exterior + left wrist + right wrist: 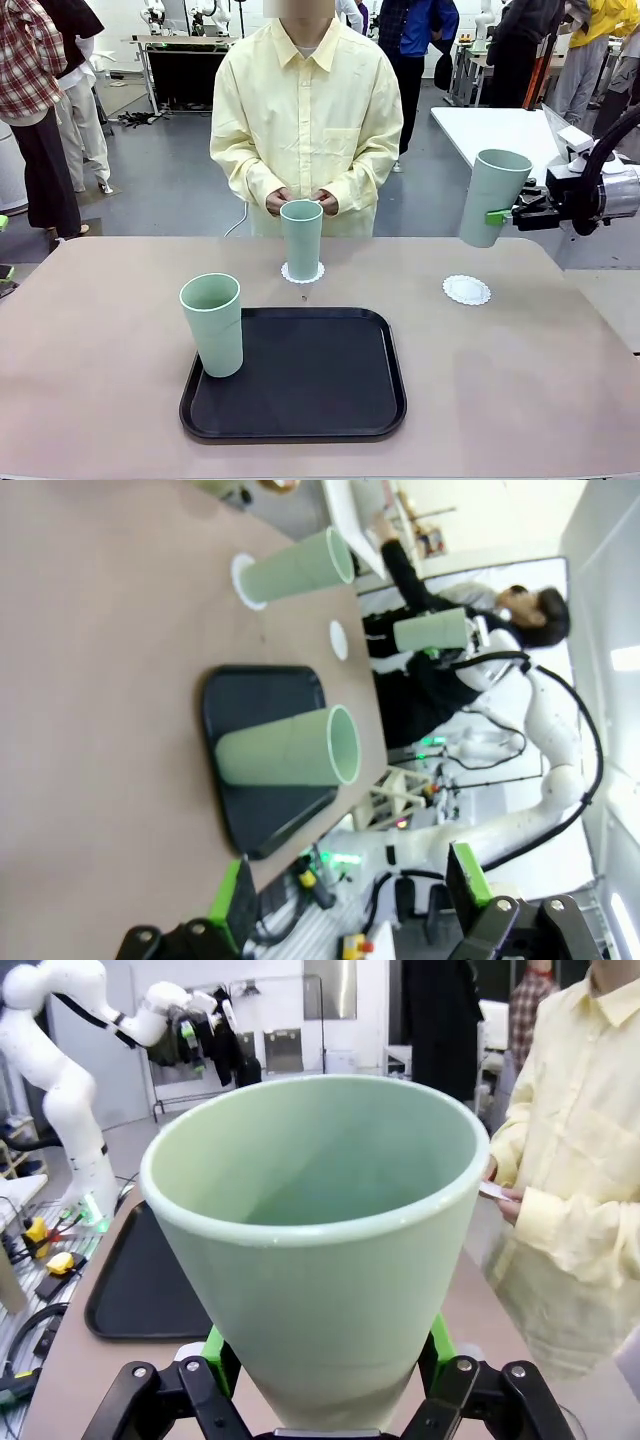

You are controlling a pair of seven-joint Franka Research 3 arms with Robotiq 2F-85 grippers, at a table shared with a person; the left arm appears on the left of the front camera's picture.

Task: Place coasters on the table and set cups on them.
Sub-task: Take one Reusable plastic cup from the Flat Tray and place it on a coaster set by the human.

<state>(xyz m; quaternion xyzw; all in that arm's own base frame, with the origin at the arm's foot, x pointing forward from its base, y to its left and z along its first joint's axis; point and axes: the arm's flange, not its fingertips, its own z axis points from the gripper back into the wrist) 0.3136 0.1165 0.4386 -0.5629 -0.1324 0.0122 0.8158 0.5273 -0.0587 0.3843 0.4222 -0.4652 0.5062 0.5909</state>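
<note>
Tray (320,370), black, sits closest to me at the tabletop's (520,400) near edge, and the first cup (212,325) stands upright on its left side. My left claw (348,892) has its jaws spread wide with nothing between them. Farther on, a bare coaster (467,290) lies toward the right edge. The second cup (301,240) stands on a coaster (284,271) mid-tabletop, near the far edge. My right claw (492,216) is clamped on the third cup (492,185), which is tilted in the air above the far right corner. A person (305,110) stands beyond the far edge.

Grey floor (170,180) is seen beyond; white side table (495,128) stationed right; dark-fronted table (185,75) set rear left; bystanders (40,110) gathered behind.
</note>
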